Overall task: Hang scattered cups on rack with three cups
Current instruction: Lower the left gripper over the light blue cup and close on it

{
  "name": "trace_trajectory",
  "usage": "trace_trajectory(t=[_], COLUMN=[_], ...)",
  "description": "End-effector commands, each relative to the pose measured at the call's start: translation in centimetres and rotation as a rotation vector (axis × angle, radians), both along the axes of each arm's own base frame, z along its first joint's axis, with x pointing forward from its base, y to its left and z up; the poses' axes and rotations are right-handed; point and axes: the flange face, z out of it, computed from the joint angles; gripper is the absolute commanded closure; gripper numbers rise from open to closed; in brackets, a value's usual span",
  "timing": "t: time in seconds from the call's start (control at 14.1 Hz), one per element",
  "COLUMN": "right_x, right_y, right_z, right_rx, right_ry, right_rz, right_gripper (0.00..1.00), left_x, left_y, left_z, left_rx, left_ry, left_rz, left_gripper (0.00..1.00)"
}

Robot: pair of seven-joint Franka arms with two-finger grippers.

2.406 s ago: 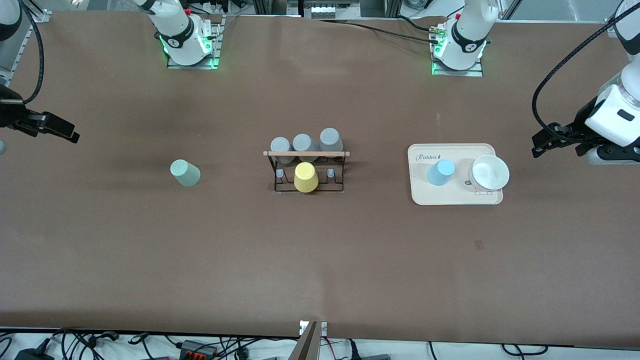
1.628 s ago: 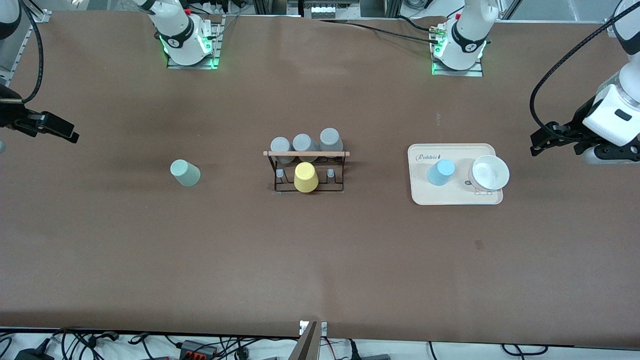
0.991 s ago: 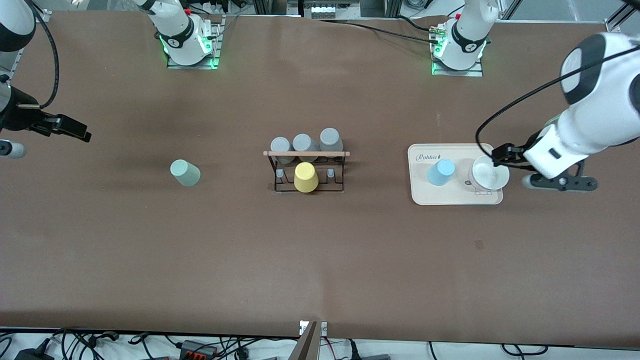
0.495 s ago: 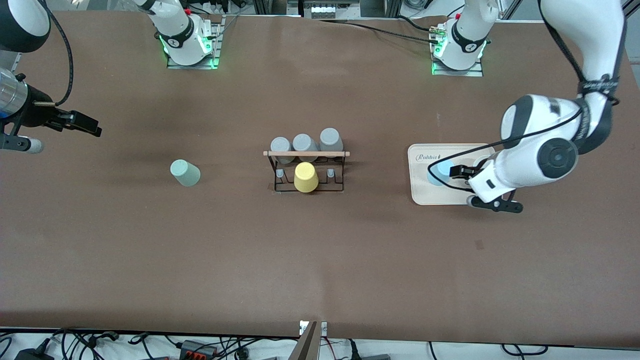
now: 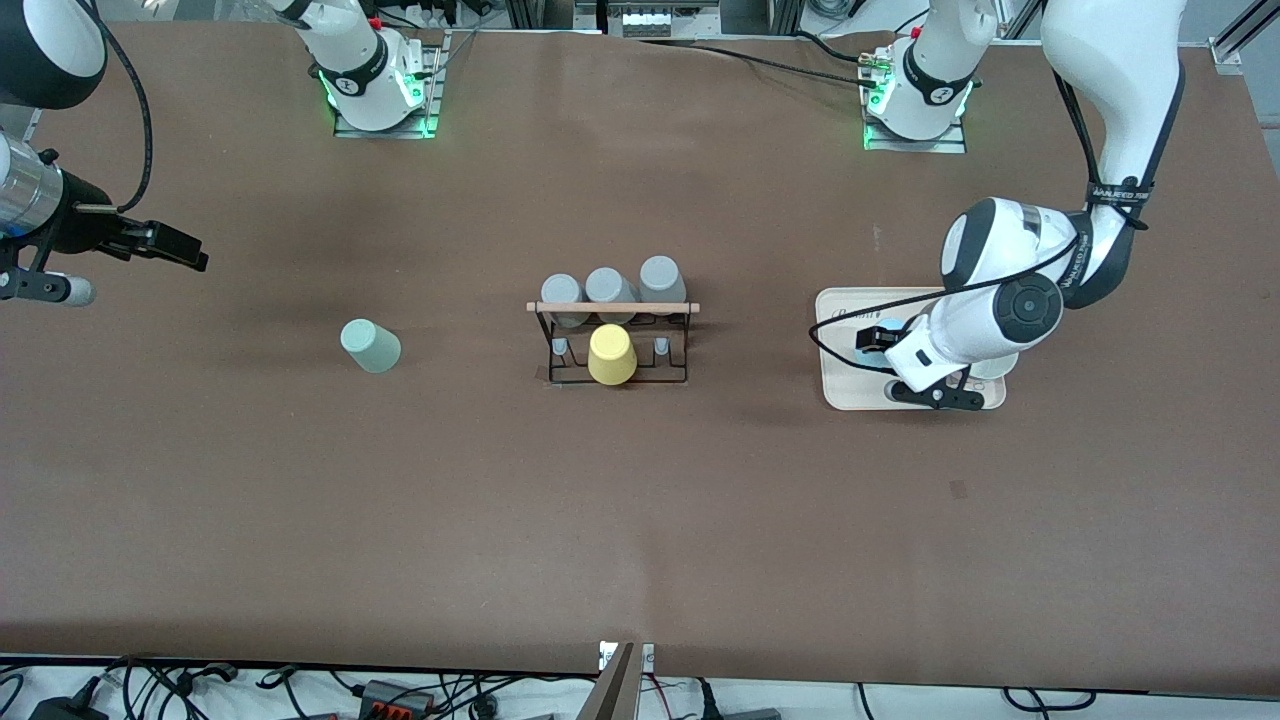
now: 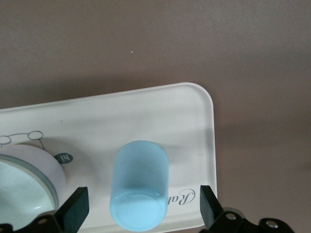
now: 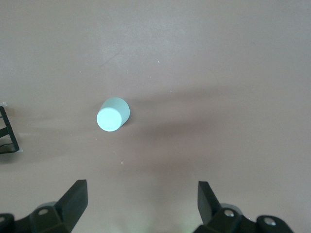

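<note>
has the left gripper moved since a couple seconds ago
Yes. The left gripper has swung in from the table's edge at the left arm's end and now hangs open over the tray, above the light blue cup.

brown table [image 5: 640, 520], mint cup [image 5: 370, 346] upside down toward right arm's end, black wire rack [image 5: 612, 345] mid-table, cream tray [image 5: 850, 392] toward left arm's end

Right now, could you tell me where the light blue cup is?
The light blue cup stands upside down on the cream tray toward the left arm's end of the table, beside the white bowl, under the open left gripper.
</note>
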Motion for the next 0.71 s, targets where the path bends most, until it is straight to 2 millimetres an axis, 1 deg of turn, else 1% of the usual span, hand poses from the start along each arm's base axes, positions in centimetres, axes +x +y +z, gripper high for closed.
trace_trajectory(t=[0.0, 0.21, 0.42, 0.64], right_x=[-1.1, -1.0, -1.1, -1.2], right_y=[0.2, 0.3, 0.0, 0.1], right_z=[0.3, 0.2, 0.1, 0.0], right_rx=[-0.002, -0.002, -0.002, -0.002], right_ry=[-0.005, -0.005, 0.0, 0.002], right_rz=[-0.011, -0.01, -0.014, -0.013], right_gripper=[0.0, 0.0, 0.0, 0.0], left_x=[-0.9, -0.9, -1.2, -1.5], left_y=[0.4, 0.8, 1.4, 1.6], left_z=[0.1, -0.1, -1.6, -2.7], left_rx=[-0.001, 0.002, 0.004, 0.007], left_ry=[0.005, 0.014, 0.042, 0.064], left_rz=[0.009, 0.015, 0.021, 0.024], left_gripper=[0.0, 0.0, 0.0, 0.0])
